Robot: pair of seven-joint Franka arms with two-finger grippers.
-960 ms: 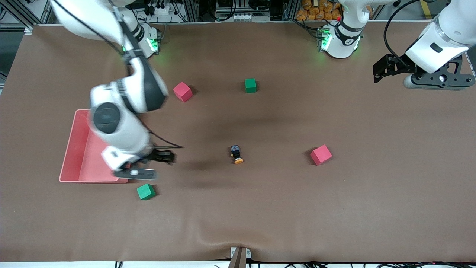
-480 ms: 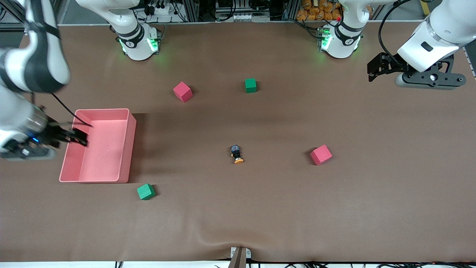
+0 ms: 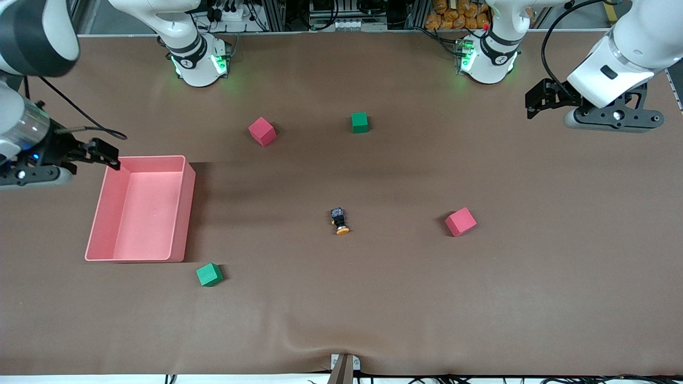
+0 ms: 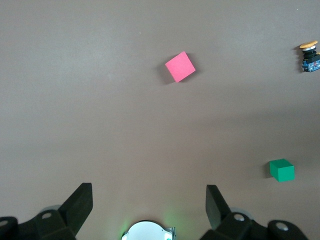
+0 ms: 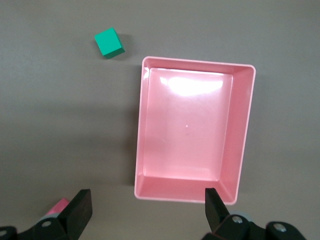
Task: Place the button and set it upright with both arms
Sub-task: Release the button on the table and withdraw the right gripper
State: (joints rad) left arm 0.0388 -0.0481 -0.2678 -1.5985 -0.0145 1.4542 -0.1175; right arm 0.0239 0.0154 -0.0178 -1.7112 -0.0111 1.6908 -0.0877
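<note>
The button (image 3: pixel 340 221) lies on its side mid-table, its orange cap toward the front camera and its black body away from it. It also shows at the edge of the left wrist view (image 4: pixel 310 55). My left gripper (image 3: pixel 533 102) is open and empty, up in the air over the left arm's end of the table, well away from the button. In its wrist view (image 4: pixel 149 200) cloth and a white robot base show between the fingers. My right gripper (image 3: pixel 109 154) is open and empty, over the farther corner of the pink tray (image 3: pixel 184 213). Its wrist view (image 5: pixel 147 202) shows the tray (image 5: pixel 140 125) empty.
A red cube (image 3: pixel 262 131) and a green cube (image 3: pixel 359 122) sit toward the robot bases. Another red cube (image 3: pixel 460 221) sits beside the button toward the left arm's end. Another green cube (image 3: pixel 209 274) sits near the tray's nearer corner. Brown cloth covers the table.
My right arm has swung from the tray's nearer corner, by the green cube, out to the right arm's end, then up to the tray's farther corner. The left gripper shifted slightly. The button has not moved.
</note>
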